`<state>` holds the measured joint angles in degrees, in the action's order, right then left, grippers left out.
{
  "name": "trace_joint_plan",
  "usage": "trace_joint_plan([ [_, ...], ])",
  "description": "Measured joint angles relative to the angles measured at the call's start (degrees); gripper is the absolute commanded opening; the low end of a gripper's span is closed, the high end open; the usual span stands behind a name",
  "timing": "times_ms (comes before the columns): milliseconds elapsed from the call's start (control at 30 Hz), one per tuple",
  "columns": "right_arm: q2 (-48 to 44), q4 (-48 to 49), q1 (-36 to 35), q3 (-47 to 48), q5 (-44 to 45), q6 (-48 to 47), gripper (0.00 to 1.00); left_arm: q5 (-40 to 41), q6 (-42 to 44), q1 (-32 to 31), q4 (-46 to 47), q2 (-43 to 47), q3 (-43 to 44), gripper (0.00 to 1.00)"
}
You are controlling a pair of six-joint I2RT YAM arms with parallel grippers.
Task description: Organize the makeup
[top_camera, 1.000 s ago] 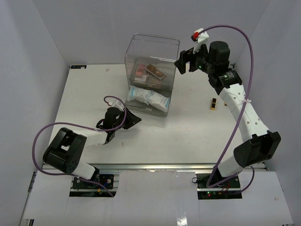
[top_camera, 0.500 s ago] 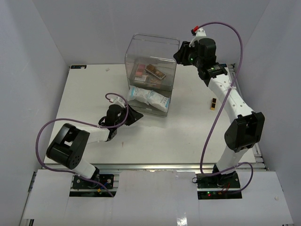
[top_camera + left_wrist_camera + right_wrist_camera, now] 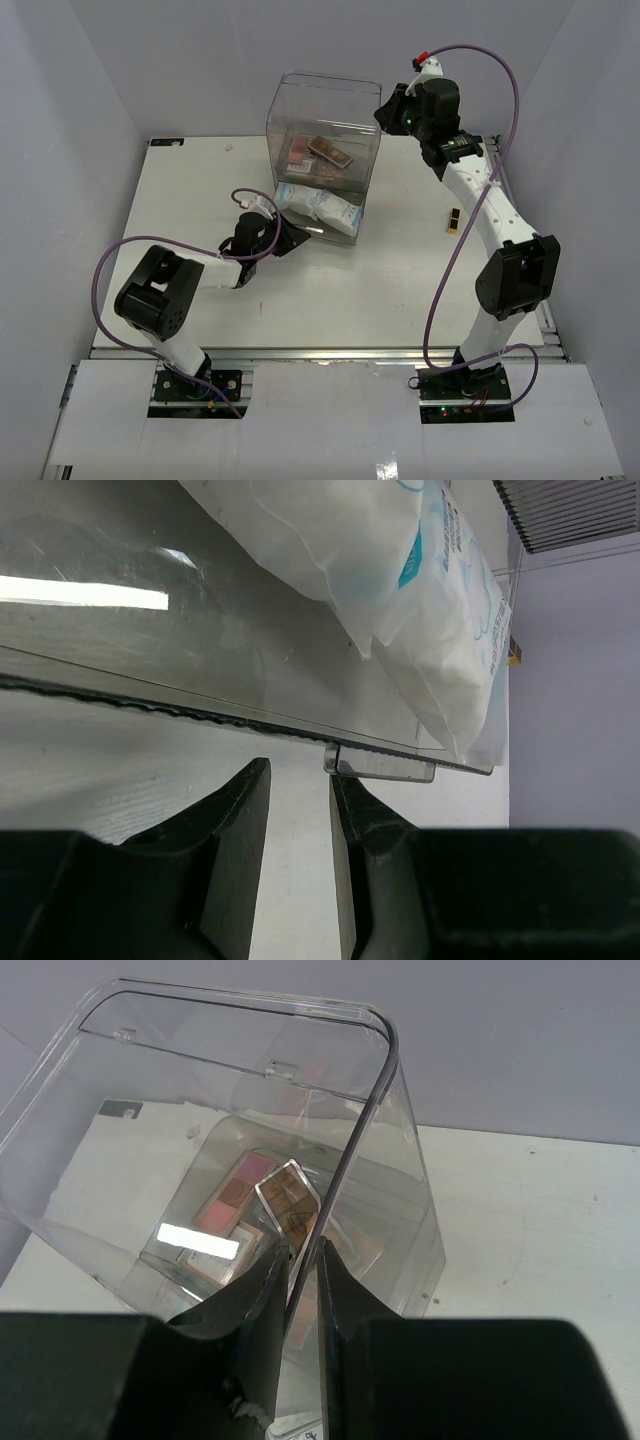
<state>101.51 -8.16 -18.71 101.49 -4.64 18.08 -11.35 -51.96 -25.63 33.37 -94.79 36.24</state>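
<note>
Right gripper (image 3: 300,1252) pinches the side wall of the tall clear plastic box (image 3: 230,1005). Pink and brown palettes (image 3: 245,1185) lie inside, white-and-blue packets (image 3: 440,650) in the bottom drawer. Left gripper (image 3: 298,780), slightly parted and empty, should centre on the clear drawer tab (image 3: 380,765) before closing.

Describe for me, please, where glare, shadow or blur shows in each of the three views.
Top external: even, soft light, no hard shadows, the clear box sharp. Left wrist: a bright strip of glare on the box's wall, the white packets sharp, the left gripper dark and unlit. Right wrist: a white bar of glare beside the palettes, the right gripper nearly black.
</note>
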Motion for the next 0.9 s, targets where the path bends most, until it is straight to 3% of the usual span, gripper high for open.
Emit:
trace_joint_plan([
  [900,-0.31,0.94,0.34,-1.02,-1.75,0.43,0.08,3.11,-1.26,-0.37,-1.21,-14.39,18.62,0.42],
])
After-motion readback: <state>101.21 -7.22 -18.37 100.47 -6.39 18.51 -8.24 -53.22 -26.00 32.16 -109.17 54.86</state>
